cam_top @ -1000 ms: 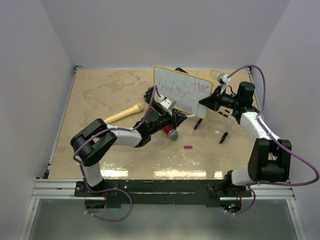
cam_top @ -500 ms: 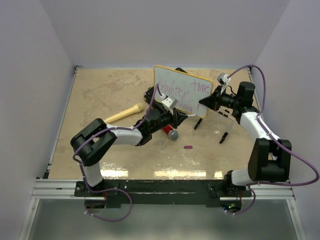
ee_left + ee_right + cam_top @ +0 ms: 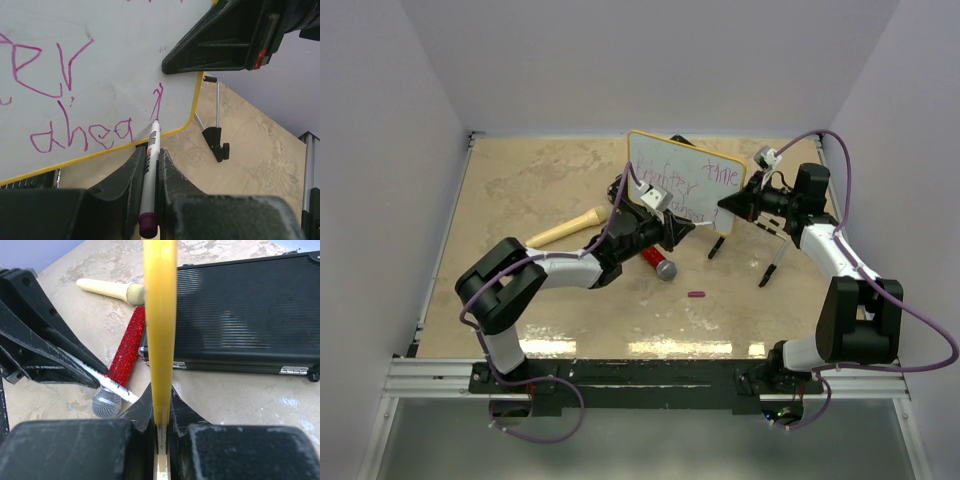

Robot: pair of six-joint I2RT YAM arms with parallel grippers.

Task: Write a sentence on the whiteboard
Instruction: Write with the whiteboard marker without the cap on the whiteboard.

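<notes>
The whiteboard (image 3: 682, 180) stands upright on its edge, white with a thin yellow rim (image 3: 160, 315). My right gripper (image 3: 724, 208) is shut on its right edge; in the right wrist view the rim runs down between that gripper's jaws (image 3: 161, 390). The sentence (image 3: 82, 137) is in purple-magenta handwriting across the board in two lines, and its lower line reads like "ahea". My left gripper (image 3: 150, 152) is shut on a white marker (image 3: 150, 150) with a purple end. The marker's tip touches the board at the foot of a fresh stroke near the lower right corner.
A black case (image 3: 240, 315) lies behind the board. A red glitter microphone (image 3: 658, 262) and a cream one (image 3: 568, 229) lie beside my left arm. Two black clip feet (image 3: 717, 247) (image 3: 772, 265) and a small purple cap (image 3: 696, 294) rest on the tan table.
My left gripper has moved up a little with the marker. The right gripper and the board have stayed put.
</notes>
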